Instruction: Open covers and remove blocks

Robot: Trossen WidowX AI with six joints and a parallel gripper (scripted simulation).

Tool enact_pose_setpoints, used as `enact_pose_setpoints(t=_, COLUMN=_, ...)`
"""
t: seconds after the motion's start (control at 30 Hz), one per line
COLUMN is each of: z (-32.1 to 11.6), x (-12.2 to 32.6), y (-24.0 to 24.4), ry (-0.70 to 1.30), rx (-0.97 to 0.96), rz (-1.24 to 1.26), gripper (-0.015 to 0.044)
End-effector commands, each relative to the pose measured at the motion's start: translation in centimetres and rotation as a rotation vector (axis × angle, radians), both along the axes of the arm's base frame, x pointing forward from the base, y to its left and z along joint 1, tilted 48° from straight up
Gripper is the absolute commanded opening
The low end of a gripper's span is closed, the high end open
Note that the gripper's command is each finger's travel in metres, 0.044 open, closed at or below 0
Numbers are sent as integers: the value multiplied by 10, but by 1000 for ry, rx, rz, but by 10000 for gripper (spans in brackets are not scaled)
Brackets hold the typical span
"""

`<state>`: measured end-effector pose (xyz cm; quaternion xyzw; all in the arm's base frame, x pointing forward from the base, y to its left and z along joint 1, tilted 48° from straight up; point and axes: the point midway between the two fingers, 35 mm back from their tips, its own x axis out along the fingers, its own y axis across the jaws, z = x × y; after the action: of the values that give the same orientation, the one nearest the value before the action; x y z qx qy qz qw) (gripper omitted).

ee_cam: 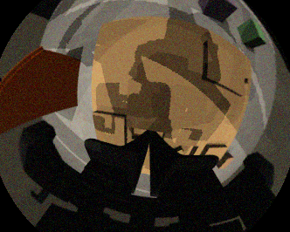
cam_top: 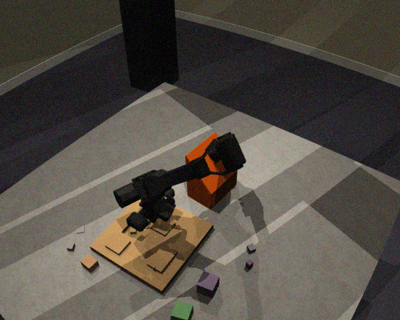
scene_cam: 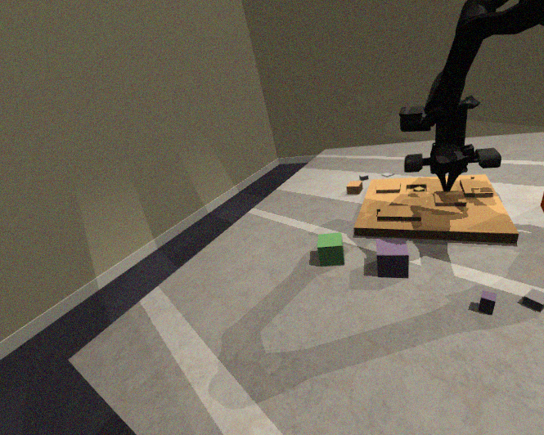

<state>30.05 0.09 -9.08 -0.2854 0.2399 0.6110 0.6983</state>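
The wooden puzzle board [cam_top: 193, 223] [scene_cam: 496, 219] [ee_cam: 121, 37] lies flat. My gripper [scene_cam: 446, 190] [ee_cam: 149, 131] is shut and empty, its tips low at the back edge of the middle cover [cam_top: 164, 227] [scene_cam: 450, 197]. Other covers are a left one [cam_top: 118, 245] [scene_cam: 388, 187], a front one [cam_top: 163, 260] [scene_cam: 398, 213] and a back right one [scene_cam: 475, 186]. Between the left and middle covers an uncovered well shows a small yellowish shape [scene_cam: 419, 188]. An orange block [cam_top: 89, 261] [scene_cam: 354, 187], a purple block [cam_top: 208, 283] [scene_cam: 392, 257] and a green block [cam_top: 182, 310] [scene_cam: 330, 248] rest on the table off the board.
A small purple cube [cam_top: 249, 264] [scene_cam: 487, 302] and a grey piece [cam_top: 251, 248] [scene_cam: 537, 299] lie right of the board. A small dark piece [cam_top: 71, 246] [scene_cam: 363, 177] lies beyond the orange block. The orange housing [cam_top: 198, 187] [ee_cam: 38, 92] stands behind the board, near the arm's base.
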Motion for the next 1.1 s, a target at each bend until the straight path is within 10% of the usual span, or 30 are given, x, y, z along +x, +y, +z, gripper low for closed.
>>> enact_pose_setpoints(t=0.0, z=6, x=0, y=5, ry=-4, rx=5, rz=1, gripper=0)
enact_pose_setpoints(t=1.07, z=28, x=-4, y=28, ry=-4, rx=10, rz=2, gripper=0)
